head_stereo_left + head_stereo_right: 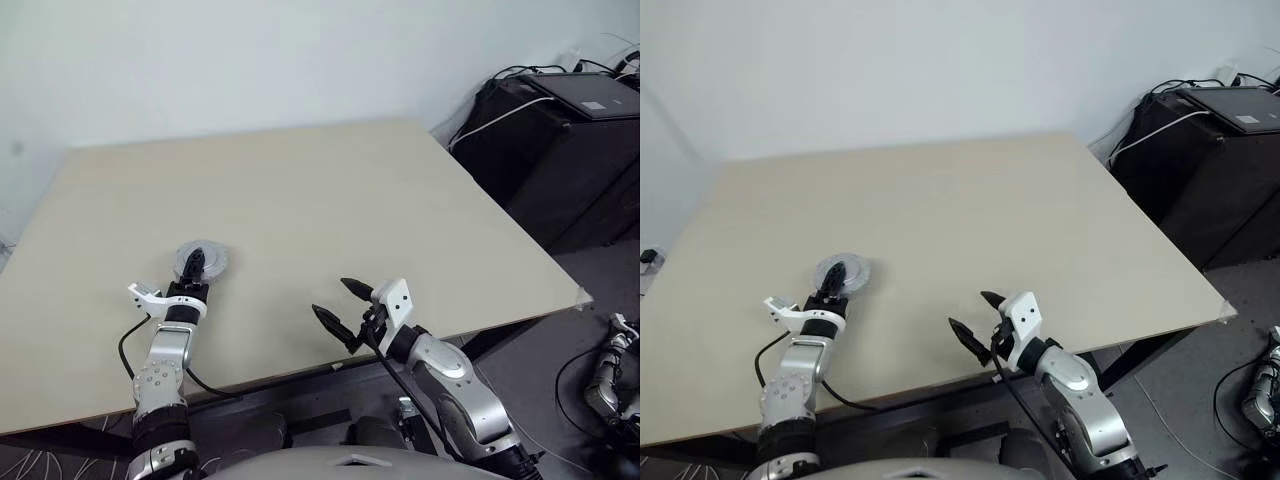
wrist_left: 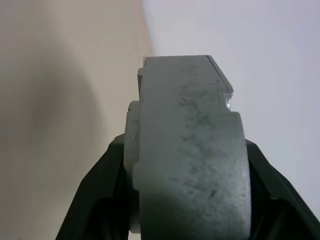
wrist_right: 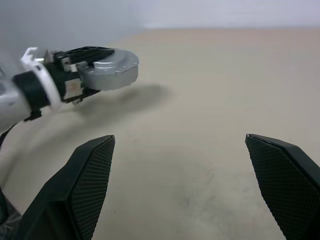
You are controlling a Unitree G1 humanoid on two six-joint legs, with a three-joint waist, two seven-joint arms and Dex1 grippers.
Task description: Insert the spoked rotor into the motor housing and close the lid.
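Closed motor housing clamped in left end effector (image 1: 193, 268) above table (image 1: 330, 200); right end effector (image 1: 343, 303) wide, empty.

Both eye views look forward and down over the tabletop (image 1: 300, 190) from the head, sharing nearly the whole scene. The left wrist view sits tight against the closed motor housing. The right wrist view looks low across the tabletop, with that housing at upper left.

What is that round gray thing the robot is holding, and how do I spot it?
Look at the big beige table, then along its near edge to the robot's left claw. Pinched between its black fingers is a thick, pale silvery round assembly, held just above the tabletop. The right claw nearby is open and empty.
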